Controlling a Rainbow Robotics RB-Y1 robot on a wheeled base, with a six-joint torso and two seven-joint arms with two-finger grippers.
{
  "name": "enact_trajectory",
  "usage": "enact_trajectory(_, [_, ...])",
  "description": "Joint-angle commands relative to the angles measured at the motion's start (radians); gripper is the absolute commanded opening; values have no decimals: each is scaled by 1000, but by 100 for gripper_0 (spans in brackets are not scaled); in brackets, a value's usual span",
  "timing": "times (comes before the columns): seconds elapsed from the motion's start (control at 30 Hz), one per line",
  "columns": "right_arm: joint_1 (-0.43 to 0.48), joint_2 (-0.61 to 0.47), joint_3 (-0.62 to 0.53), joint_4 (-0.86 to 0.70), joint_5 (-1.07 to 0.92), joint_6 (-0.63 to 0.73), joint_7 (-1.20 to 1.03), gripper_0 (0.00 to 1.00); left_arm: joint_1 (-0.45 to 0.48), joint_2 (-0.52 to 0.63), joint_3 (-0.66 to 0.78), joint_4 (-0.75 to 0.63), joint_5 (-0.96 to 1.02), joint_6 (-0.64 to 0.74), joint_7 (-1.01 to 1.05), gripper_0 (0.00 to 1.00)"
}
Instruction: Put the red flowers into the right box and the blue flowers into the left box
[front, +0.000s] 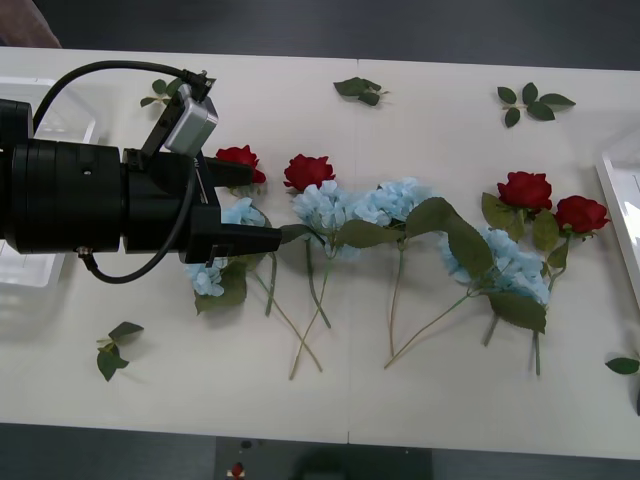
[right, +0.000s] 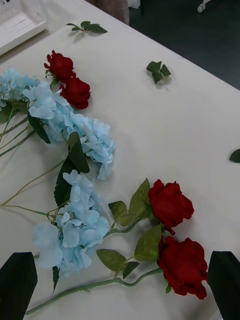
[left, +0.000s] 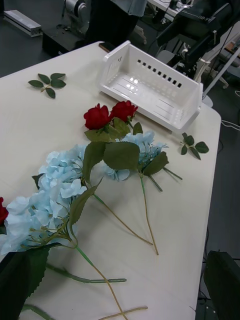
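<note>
Red flowers lie in a row on the white table: two roses (front: 239, 157) (front: 308, 171) at the left, two more (front: 525, 189) (front: 581, 213) at the right. Blue flowers (front: 325, 205) (front: 400, 198) (front: 510, 262) lie among them. My left gripper (front: 262, 205) hovers open over the leftmost blue flower (front: 210, 275), next to the leftmost rose. The right gripper (right: 120, 290) is open to the right of the two right-hand roses (right: 170, 204) (right: 184, 265). The left box (front: 60, 115) sits at the table's left edge, the right box (front: 622, 200) at its right edge, also seen from the left wrist (left: 150, 85).
Loose green leaf sprigs (front: 360, 90) (front: 530, 102) (front: 115, 350) lie scattered around the flowers, another (front: 622, 365) near the right edge. Long stems (front: 310, 320) reach toward the table's front edge. The black left arm (front: 80, 195) covers part of the left box.
</note>
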Motion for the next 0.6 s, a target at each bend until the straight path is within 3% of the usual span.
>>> enact_trajectory(0.03, [17, 15, 19, -10, 6, 8, -17, 100, 44, -33, -24, 0, 19, 7, -40, 100])
enact_trajectory(0.2, [0, -36, 107, -3, -23, -27, -17, 100, 37, -36, 10, 26, 124, 34, 56, 100])
enact_trajectory(0.4, [0, -64, 145, -3, 22, -71, -17, 100, 26, 2, 43, 26, 125, 93, 323, 100])
enact_trajectory(0.6, [0, -93, 200, -20, 98, -128, -17, 100, 26, 17, 42, 26, -19, 169, 619, 100])
